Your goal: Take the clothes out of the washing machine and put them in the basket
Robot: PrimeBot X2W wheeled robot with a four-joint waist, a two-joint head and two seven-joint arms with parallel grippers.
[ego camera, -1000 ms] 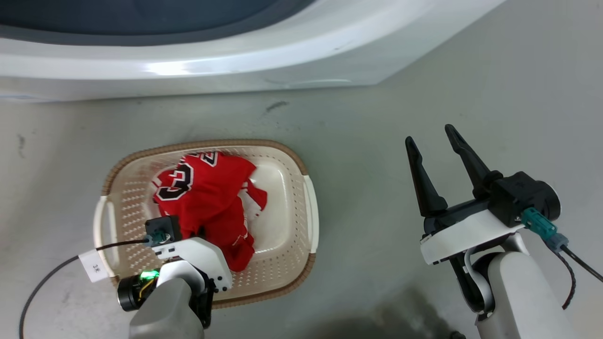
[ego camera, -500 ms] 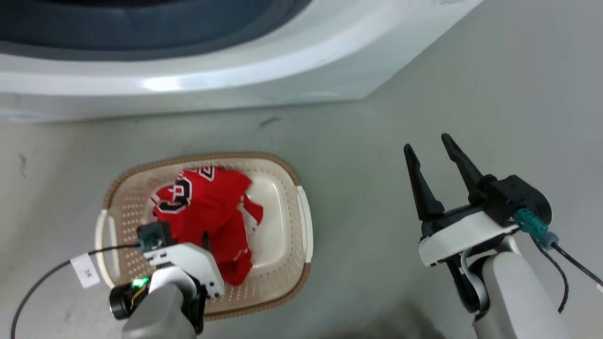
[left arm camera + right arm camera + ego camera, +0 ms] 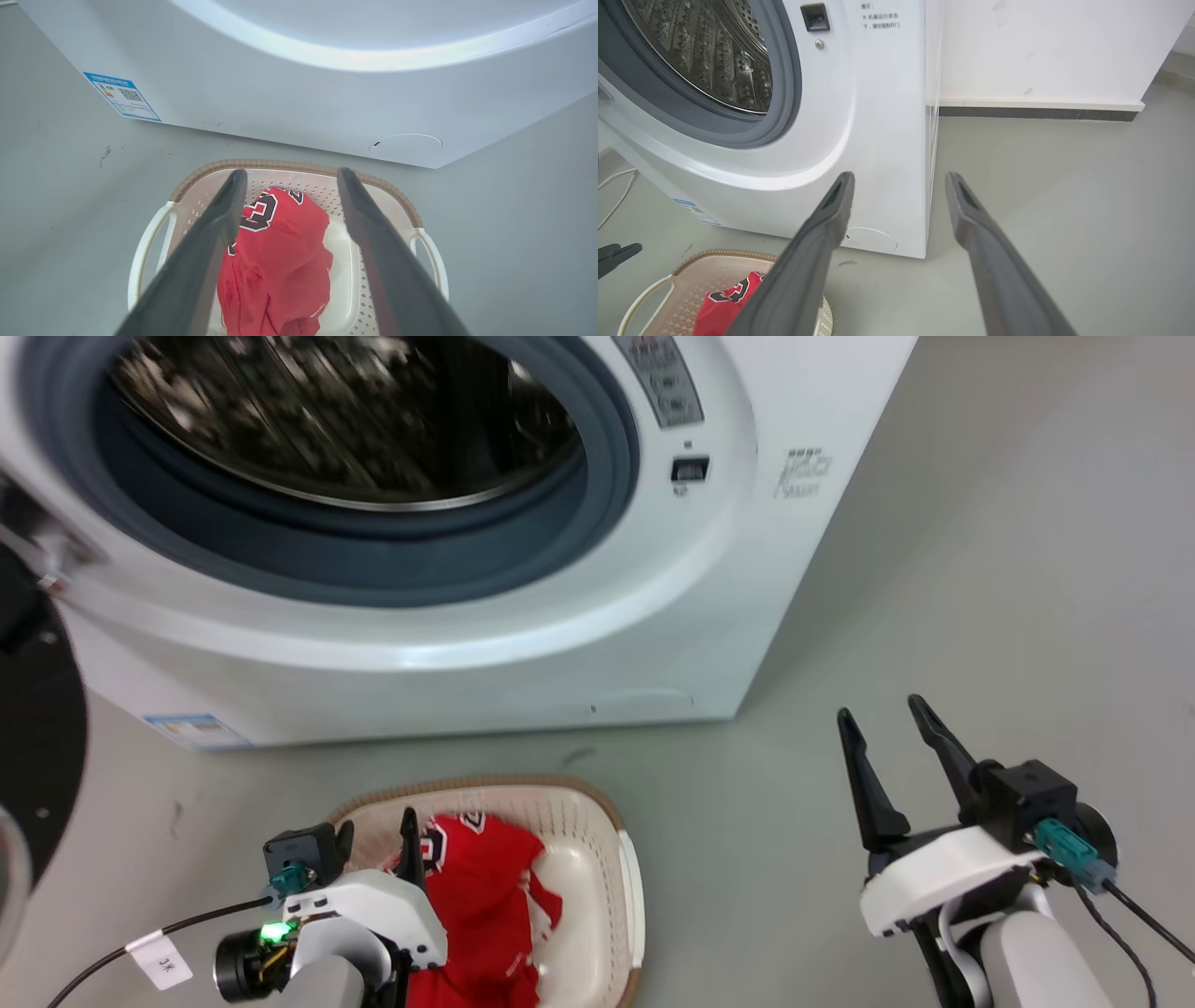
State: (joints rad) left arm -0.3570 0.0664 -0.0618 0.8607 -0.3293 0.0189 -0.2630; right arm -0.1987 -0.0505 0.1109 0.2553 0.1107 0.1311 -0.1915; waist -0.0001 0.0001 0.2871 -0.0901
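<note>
left tool [image 3: 290, 173] and right tool [image 3: 881, 707] both point forward, jaws spread wide apart.

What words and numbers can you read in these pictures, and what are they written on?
"3": big black-and-white number on the red jersey in the basket; the numeral beside it is folded away.
"3" plus an unclear mark: on a hanging white tag.
Blue sticker low on the washing machine: too small to read.
Chinese print beside the porthole: too small to read surely.
Grey print on the washer's front: blurred.
</note>
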